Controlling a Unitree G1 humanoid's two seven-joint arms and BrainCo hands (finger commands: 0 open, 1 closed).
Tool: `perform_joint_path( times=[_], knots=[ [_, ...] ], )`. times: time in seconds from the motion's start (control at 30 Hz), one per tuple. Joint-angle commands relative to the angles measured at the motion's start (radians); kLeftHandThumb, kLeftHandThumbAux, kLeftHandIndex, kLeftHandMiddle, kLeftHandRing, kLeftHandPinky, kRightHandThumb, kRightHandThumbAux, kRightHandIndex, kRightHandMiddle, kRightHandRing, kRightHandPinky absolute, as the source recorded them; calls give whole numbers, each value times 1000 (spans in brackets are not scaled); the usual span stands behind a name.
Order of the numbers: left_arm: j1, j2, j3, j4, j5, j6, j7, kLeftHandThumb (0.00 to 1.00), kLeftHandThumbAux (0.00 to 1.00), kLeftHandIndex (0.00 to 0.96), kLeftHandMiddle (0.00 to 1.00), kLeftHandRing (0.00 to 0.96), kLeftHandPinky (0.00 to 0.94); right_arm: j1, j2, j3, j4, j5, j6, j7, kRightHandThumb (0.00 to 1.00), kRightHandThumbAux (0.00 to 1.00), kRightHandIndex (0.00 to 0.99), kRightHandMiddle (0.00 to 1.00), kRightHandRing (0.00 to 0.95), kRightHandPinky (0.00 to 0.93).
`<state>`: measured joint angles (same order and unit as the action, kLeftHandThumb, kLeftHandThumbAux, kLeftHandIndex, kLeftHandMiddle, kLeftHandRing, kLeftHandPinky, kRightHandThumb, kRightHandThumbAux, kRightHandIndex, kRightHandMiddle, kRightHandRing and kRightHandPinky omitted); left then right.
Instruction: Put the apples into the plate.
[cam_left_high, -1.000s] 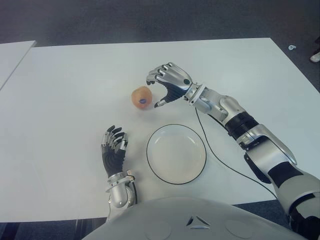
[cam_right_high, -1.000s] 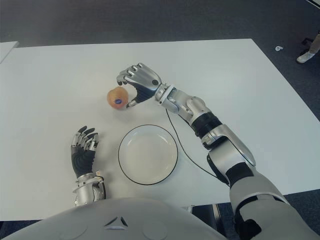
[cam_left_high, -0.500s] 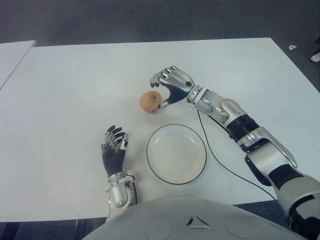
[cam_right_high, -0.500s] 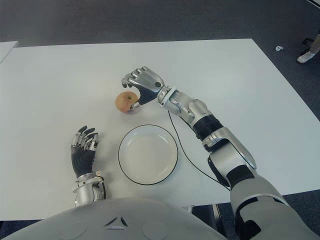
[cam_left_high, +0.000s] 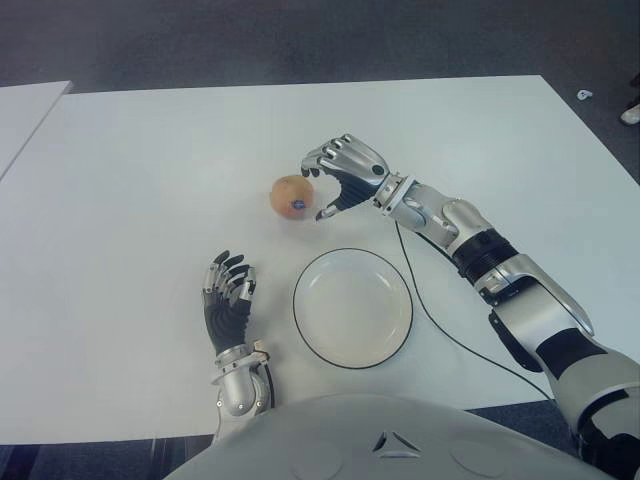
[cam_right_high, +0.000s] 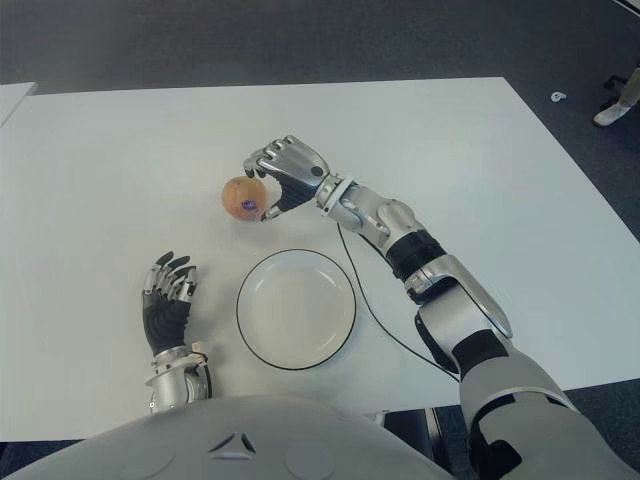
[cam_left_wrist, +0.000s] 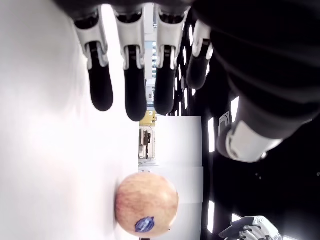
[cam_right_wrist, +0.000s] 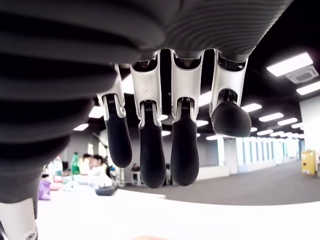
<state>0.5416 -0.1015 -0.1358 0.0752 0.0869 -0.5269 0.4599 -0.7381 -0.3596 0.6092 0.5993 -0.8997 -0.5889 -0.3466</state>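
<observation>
One yellow-red apple with a blue sticker lies on the white table, behind the plate and a little to its left. The white plate with a dark rim holds nothing. My right hand is just to the right of the apple, fingers arched over toward it and thumb low. A small gap shows between them, and nothing is in the palm. The right wrist view shows its fingers hanging loosely. My left hand is idle beside the plate, on its left, fingers spread; its wrist view shows the apple farther off.
A thin black cable runs from the right forearm across the table, past the plate's right side. A second white table stands at the far left. Dark carpet lies beyond the table's far edge.
The apple first rolled right toward the right hand, then back left a little, and its sticker faces up again. The right hand moved slightly down and right. The left hand stayed still.
</observation>
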Motion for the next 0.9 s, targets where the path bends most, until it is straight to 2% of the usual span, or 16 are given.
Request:
perform_joint_path(
  times=[0.03,0.07,0.13,0.17,0.2,0.23,0.3,0.37,0.5,0.9],
  knots=[
    [-19,-61,3,37,-17,39,-14,453,665,226,319,370,390,0,14,-4,25,9,-25,-14,856,672,411,550,798,769],
    [-19,-61,3,37,-18,40,-15,457,666,227,320,370,390,-1,17,-6,30,18,-32,-9,857,671,413,555,763,727],
    [-19,-62,3,36,-19,42,-15,462,668,228,320,370,390,-2,20,-9,37,29,-41,1,779,688,416,477,568,553],
    [-19,-62,3,36,-19,43,-16,464,668,228,320,370,390,-3,21,-10,39,32,-44,5,670,596,354,394,445,445],
    [-19,-62,3,36,-20,42,-16,465,668,228,320,370,389,-5,19,-8,39,33,-45,20,630,563,332,365,402,406],
    [-19,-62,3,35,-20,42,-17,466,668,227,319,369,389,-6,18,-7,40,35,-45,30,528,488,227,243,257,274],
    [-18,-63,2,35,-22,40,-20,467,669,225,319,369,389,-11,9,1,33,29,-41,60,410,378,102,105,105,121],
    [-17,-63,0,36,-22,36,-22,468,667,223,317,369,389,-14,-1,8,23,14,-38,78,347,308,52,53,53,62],
    [-17,-62,0,39,-23,32,-24,464,662,219,314,369,389,-25,-11,16,25,-6,-49,87,268,224,10,11,11,12],
    [-16,-62,1,45,-16,27,-18,443,646,214,317,371,388,-76,0,38,100,-20,-94,101,170,148,0,0,0,0]
  ],
)
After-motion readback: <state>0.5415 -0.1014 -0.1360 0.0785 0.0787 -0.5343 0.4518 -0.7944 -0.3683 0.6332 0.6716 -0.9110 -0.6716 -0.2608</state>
